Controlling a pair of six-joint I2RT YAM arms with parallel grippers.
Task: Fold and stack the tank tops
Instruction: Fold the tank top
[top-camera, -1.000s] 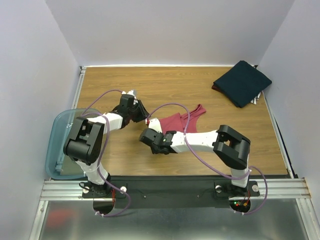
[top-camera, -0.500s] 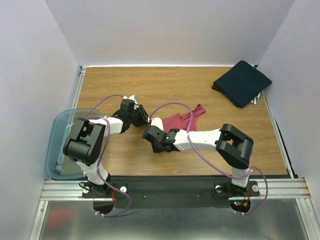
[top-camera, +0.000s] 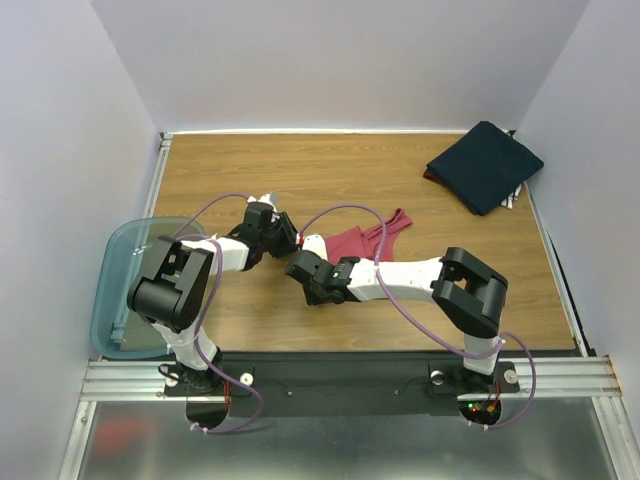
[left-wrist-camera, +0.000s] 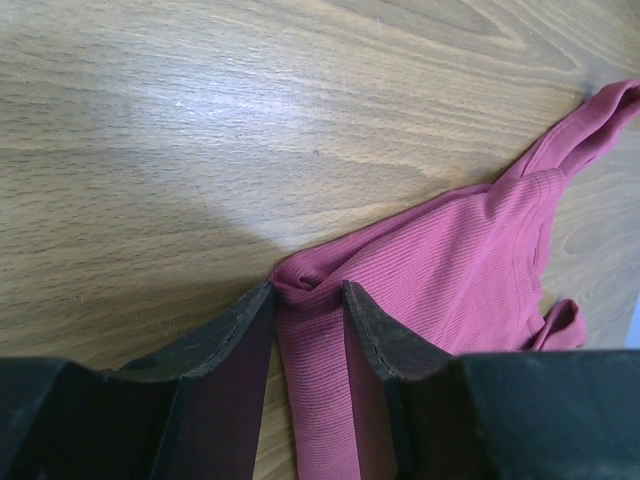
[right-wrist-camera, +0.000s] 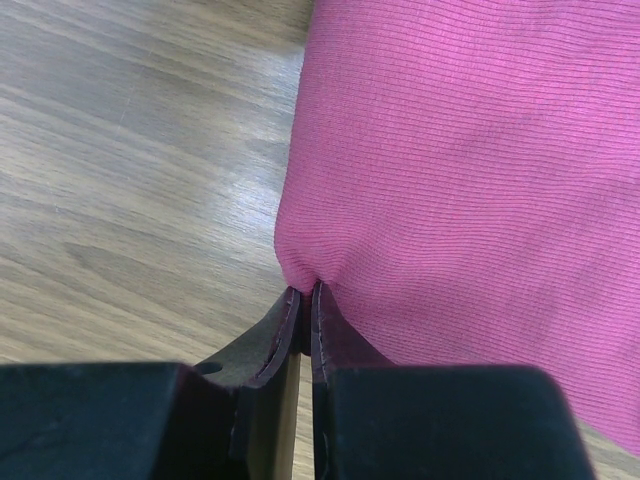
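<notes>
Both arms stretch low and inward; left gripper (left-wrist-camera: 308, 297) is still open at the maroon tank top's edge, right gripper pinches it between fingertips.

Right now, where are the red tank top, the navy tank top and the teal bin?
red tank top (left-wrist-camera: 450, 270), left wrist view, on its ribbed body.
navy tank top (top-camera: 485, 165), top external view, middle of the folded cloth.
teal bin (top-camera: 110, 280), top external view, on its bare left part.

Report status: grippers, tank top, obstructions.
Left gripper still open at dusty-red ribbed cloth tank top. Right gripper pinching its edge. Top bunched, unfolded. Folded dark navy top far right, not obstructing.
</notes>
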